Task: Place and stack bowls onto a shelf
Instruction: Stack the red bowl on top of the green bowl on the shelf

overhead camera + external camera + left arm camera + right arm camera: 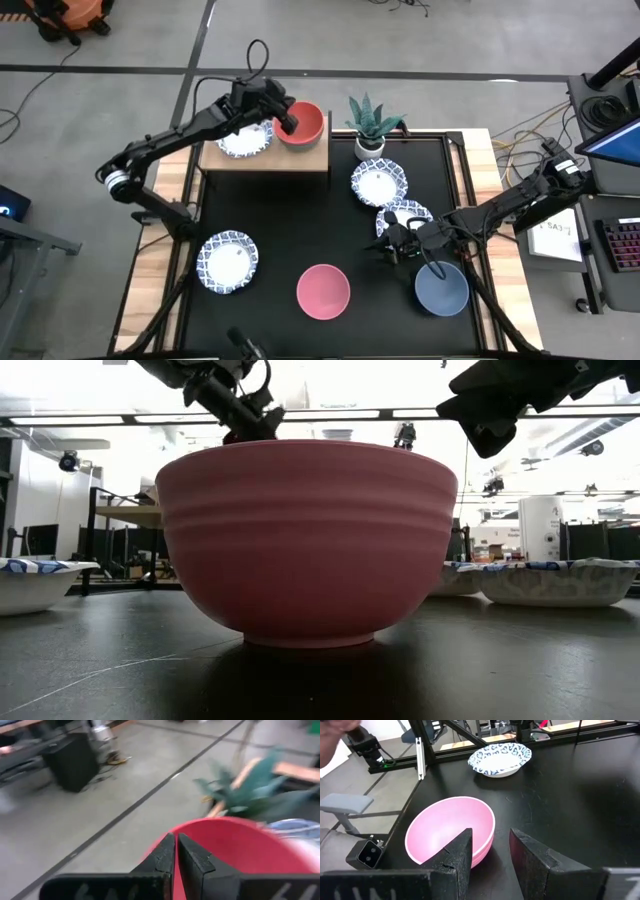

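Note:
The red bowl [300,123] is over the right half of the light-wood shelf [262,158], beside a white blue-rimmed bowl [245,138] that sits on the shelf's left half. My left gripper [286,116] is shut on the red bowl's rim. My right gripper [393,243] hangs open above the table, between the pink bowl [323,290] and the grey-blue bowl [441,288], touching nothing. Other white patterned bowls sit on the tabletop at its left [228,262] and right [379,182], [405,218]. No green bowl shows. My left gripper pinches the red bowl's rim [176,870] on the side toward the shelf's left, with the wall between the two fingers [162,857]. It comes slanting down from the table's left. Whether the bowl's base rests on the shelf cannot be told.
A potted plant [370,125] stands just right of the shelf, close to the red bowl. In the low view the pink bowl [305,540] fills the foreground and hides most of the shelf. Bare black tabletop lies in the middle [300,215].

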